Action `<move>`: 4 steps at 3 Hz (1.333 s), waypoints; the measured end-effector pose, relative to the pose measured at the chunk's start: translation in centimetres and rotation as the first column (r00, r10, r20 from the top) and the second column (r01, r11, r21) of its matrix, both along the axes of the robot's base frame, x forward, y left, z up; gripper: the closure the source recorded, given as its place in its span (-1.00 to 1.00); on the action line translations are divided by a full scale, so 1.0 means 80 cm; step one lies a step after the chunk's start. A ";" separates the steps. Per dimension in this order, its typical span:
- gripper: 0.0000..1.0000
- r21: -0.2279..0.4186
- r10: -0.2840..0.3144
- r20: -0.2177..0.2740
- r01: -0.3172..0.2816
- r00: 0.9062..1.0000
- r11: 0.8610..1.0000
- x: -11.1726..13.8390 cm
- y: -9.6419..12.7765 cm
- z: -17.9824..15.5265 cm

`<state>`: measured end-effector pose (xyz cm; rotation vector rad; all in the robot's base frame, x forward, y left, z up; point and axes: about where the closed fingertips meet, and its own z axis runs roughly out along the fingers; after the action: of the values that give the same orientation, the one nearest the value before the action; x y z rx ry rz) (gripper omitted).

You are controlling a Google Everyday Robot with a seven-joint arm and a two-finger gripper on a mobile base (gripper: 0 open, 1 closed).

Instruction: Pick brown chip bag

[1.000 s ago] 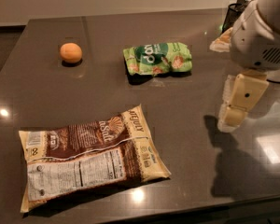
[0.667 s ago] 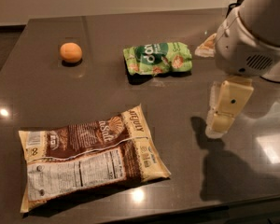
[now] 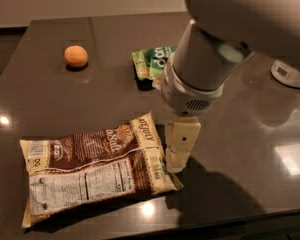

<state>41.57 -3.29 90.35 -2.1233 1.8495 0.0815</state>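
Observation:
The brown chip bag (image 3: 92, 168) lies flat on the dark table (image 3: 45, 101) at the front left, with its white nutrition-label panel facing up and cream-yellow edges. My gripper (image 3: 179, 156) hangs from the big white arm (image 3: 205, 69), pointing down just at the bag's right edge, close above the table. The bag lies free on the table.
A green snack bag (image 3: 152, 60) lies behind the arm, partly hidden by it. An orange (image 3: 76, 55) sits at the back left. A white round object (image 3: 290, 73) rests at the right. The table's front edge runs close below the bag.
My arm has swung left from the table's right side. The gripper now hangs by the chip bag's right edge, and the arm covers part of the green bag. The objects have not moved.

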 end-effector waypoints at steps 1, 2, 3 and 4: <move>-1.00 -0.027 0.066 -0.026 -0.067 0.997 0.997 -0.002 0.029 -0.033; -1.00 -0.049 0.140 -0.066 -0.143 0.988 0.988 -0.014 0.053 -0.061; -1.00 -0.058 0.177 -0.087 -0.183 0.980 0.981 -0.022 0.065 -0.074; -0.86 -0.066 0.200 -0.108 -0.208 0.974 0.976 -0.029 0.072 -0.080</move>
<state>39.29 2.51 83.95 -2.3994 1.7062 0.1709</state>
